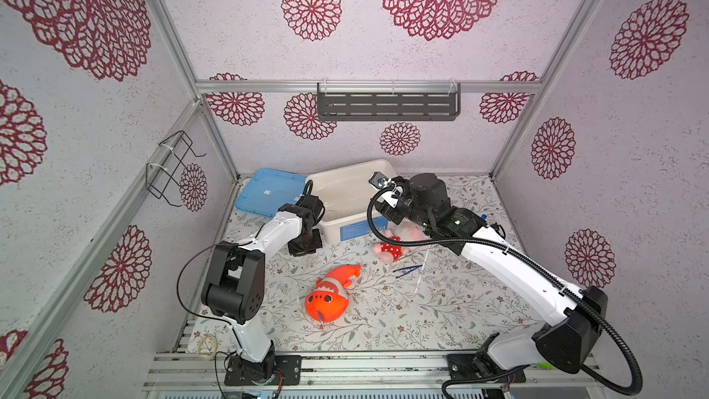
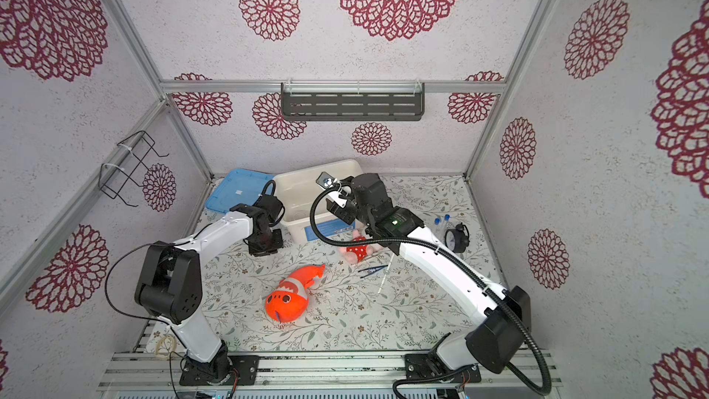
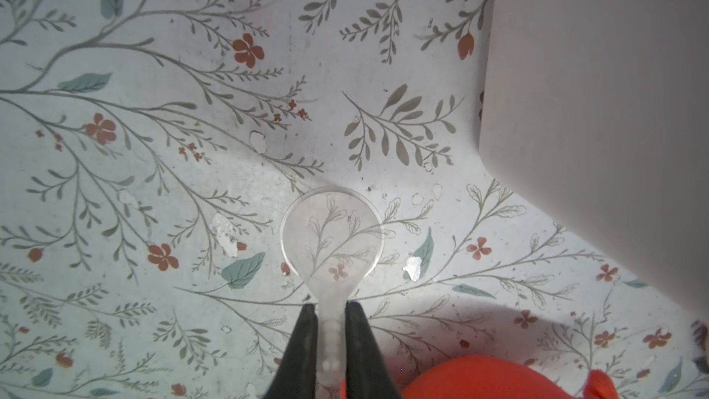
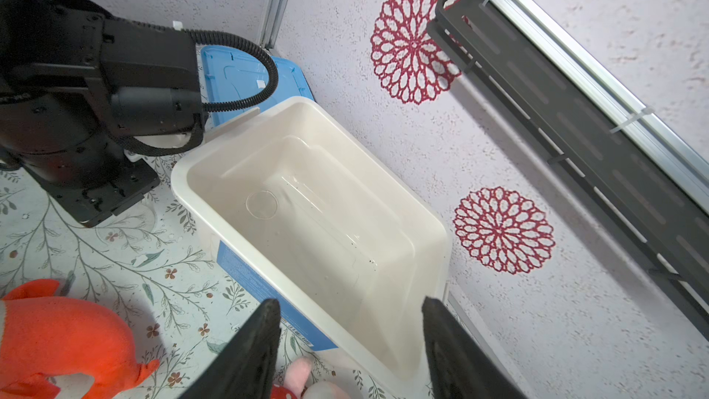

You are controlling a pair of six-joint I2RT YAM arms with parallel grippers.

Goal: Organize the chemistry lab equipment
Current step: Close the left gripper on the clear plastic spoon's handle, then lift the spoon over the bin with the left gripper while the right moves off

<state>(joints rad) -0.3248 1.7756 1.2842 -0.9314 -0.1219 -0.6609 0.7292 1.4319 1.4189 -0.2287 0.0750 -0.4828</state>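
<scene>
clear round glassware [image 3: 332, 232] in left gripper [image 3: 332, 308]

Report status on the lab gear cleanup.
Left pincer shut on neck of clear round flask. Right pincer open, empty, at the white bin. Orange plush fish near the left pincer.

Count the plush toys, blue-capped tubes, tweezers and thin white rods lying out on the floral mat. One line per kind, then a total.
Plush toys: 2, the orange fish and the pink doll
Blue-capped tubes: 2
Tweezers: 1
White rod: 1
Total: 6
</scene>
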